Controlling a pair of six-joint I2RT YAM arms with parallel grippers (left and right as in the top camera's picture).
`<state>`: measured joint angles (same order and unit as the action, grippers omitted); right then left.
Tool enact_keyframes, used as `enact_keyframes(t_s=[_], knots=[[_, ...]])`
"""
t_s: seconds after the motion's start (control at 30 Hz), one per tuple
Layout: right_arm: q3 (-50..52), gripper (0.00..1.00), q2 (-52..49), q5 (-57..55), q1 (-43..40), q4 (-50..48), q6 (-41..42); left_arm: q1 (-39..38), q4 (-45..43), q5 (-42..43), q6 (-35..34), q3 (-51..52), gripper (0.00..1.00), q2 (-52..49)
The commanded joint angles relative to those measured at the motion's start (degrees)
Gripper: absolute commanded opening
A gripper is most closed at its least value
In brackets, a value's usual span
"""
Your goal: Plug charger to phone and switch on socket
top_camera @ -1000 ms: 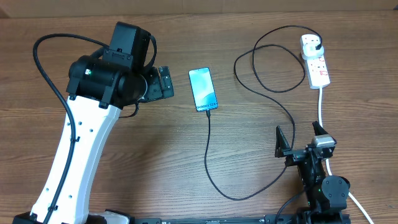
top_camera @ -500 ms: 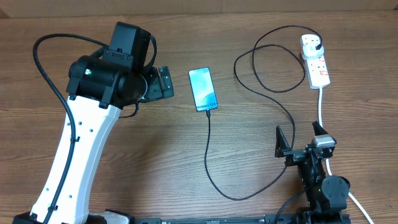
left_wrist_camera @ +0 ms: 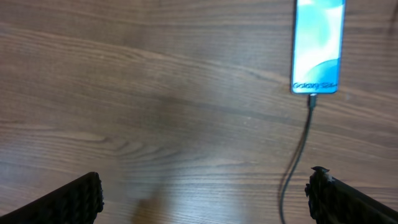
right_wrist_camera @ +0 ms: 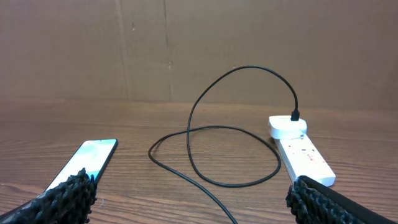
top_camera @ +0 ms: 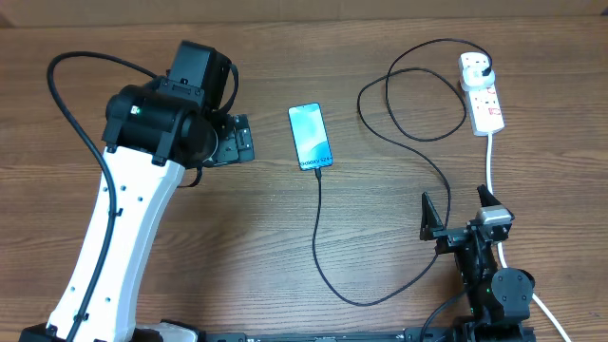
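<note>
The phone (top_camera: 311, 136) lies flat mid-table with its blue-teal screen up, also seen in the left wrist view (left_wrist_camera: 317, 46) and the right wrist view (right_wrist_camera: 87, 158). The charger's thin black cable (top_camera: 319, 237) meets the phone's bottom edge with its connector (left_wrist_camera: 313, 99). It loops across the table to a white plug (top_camera: 485, 68) seated in the white socket (top_camera: 483, 97) at the far right. My left gripper (top_camera: 237, 141) hovers open left of the phone, holding nothing. My right gripper (top_camera: 457, 201) stands open near the front right edge, short of the socket (right_wrist_camera: 303, 152).
The socket's thick white cord (top_camera: 490, 161) runs toward the front edge past the right arm. Cable loops (right_wrist_camera: 233, 134) lie between the right gripper and the socket. A cardboard wall (right_wrist_camera: 186, 43) stands behind the table.
My left gripper has drawn back a little to the left, away from the phone, and turned slightly. The right arm, phone and cable have not moved.
</note>
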<state>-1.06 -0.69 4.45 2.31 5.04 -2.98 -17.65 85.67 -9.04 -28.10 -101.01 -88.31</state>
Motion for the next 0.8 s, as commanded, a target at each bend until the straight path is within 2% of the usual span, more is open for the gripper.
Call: enact_keyframes(t_s=[0.0, 0.23, 0.6, 0.77], knots=[[0.57, 1.00, 0.52, -0.33, 0.26, -0.42, -0.09, -0.28, -1.38, -1.46, 1.25, 4.70, 1.00, 2.38], [0.57, 1.00, 0.52, -0.35, 0.26, -0.42, -0.09, 0.61, -17.18, -0.13, 1.31, 20.76, 1.00, 11.23], [0.57, 1.00, 0.52, -0.35, 0.26, -0.42, -0.09, 5.40, -29.97, 6.03, 1.51, 38.18, 1.00, 20.81], [0.57, 1.00, 0.52, -0.35, 0.26, -0.42, -0.09, 6.54, -38.58, 10.47, 6.45, 46.38, 1.00, 25.24]])
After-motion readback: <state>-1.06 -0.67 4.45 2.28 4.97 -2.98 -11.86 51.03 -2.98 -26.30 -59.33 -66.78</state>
